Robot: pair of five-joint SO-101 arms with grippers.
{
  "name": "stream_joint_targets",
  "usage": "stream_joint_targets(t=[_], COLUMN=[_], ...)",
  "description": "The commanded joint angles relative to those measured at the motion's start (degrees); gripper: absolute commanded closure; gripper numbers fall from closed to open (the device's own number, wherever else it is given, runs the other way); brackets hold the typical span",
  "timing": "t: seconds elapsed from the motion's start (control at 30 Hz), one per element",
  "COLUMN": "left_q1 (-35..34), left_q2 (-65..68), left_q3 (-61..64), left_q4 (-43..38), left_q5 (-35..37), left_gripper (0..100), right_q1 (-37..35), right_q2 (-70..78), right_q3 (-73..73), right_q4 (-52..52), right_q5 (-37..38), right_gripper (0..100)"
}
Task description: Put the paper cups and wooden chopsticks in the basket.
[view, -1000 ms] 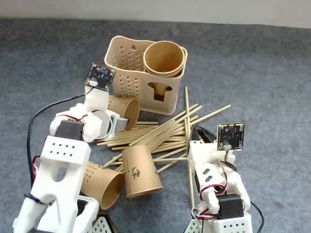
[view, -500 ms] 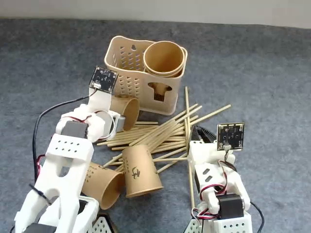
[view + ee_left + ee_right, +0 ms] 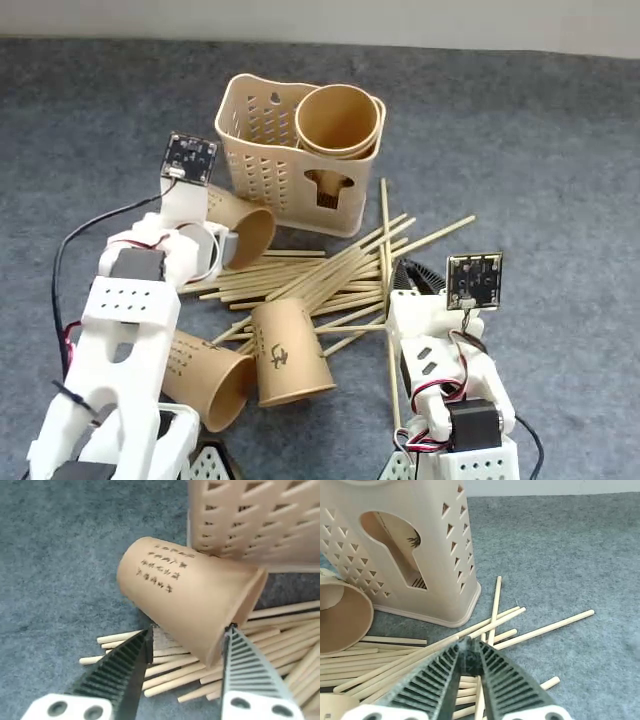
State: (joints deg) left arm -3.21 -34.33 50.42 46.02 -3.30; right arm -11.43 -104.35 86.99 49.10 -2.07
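Note:
My left gripper (image 3: pixel 232 243) is part open around a brown paper cup (image 3: pixel 238 222), which lies tilted just left of the beige basket (image 3: pixel 262 165). In the left wrist view the cup (image 3: pixel 190 595) sits between the two black fingers, its rim at one fingertip (image 3: pixel 231 632), beside the basket wall (image 3: pixel 260 525). Nested cups (image 3: pixel 338 120) stand in the basket. Two more cups (image 3: pixel 290 350) (image 3: pixel 210 382) lie on their sides near the arm's base. Wooden chopsticks (image 3: pixel 330 272) are scattered in front of the basket. My right gripper (image 3: pixel 468 644) is shut just above the chopsticks (image 3: pixel 545 627), near the basket (image 3: pixel 420 545).
Grey carpet (image 3: pixel 540 150) covers the table, with open floor to the right and far left of the basket. One long chopstick (image 3: pixel 386 230) runs straight along the left side of the right arm (image 3: pixel 440 340).
My left gripper has swung a little to the left with the cup, away from the basket's front. The right arm has not moved.

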Motion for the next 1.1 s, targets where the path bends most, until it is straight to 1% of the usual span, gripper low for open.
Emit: stream_joint_targets(t=[0.0,0.13,0.2,0.27,0.37,0.43,0.67,0.73,0.8,0.97,1.07], left_q1=[-2.6,-2.6,-2.4,-2.4,-2.3,-2.2,-2.2,-2.2,-2.4,-2.6,-2.6], left_q2=[-0.1,-0.3,-0.5,-0.1,-0.2,-0.5,-0.7,-0.7,-0.7,-0.7,-0.7], left_q3=[-0.3,0.8,2.4,4.3,8.5,11.1,11.2,9.9,7.3,-1.5,-8.2], left_q4=[-2.5,-2.8,-4.4,-7.6,-13.2,-16.1,-16.5,-14.2,-10.3,2.7,12.2], left_q5=[-0.1,-0.1,-0.1,-0.4,-5.5,-7.7,-8.7,-8.6,-8.5,-8.5,-8.5], left_gripper=[79,79,79,83,89,91,98,100,99,99,99], right_q1=[0.3,0.3,0.3,0.3,0.3,0.3,0.3,0.3,0.3,0.3,0.3], right_q2=[-0.2,-0.2,-0.2,-0.2,-0.2,-0.2,-0.2,-0.2,-0.2,-0.3,-0.3], right_q3=[-0.2,-0.2,-0.2,-0.2,-0.2,-0.2,-0.2,-0.2,-0.2,-0.2,-0.2], right_q4=[-1.5,-1.5,-1.5,-1.5,-1.5,-1.5,-1.5,-1.5,-1.5,-1.5,-1.5], right_q5=[0.9,0.9,0.9,0.9,0.9,0.9,0.9,0.9,0.9,0.9,1.0], right_gripper=[99.1,99.1,99.1,99.1,99.1,99.1,99.1,99.1,99.1,99.1,99.1])
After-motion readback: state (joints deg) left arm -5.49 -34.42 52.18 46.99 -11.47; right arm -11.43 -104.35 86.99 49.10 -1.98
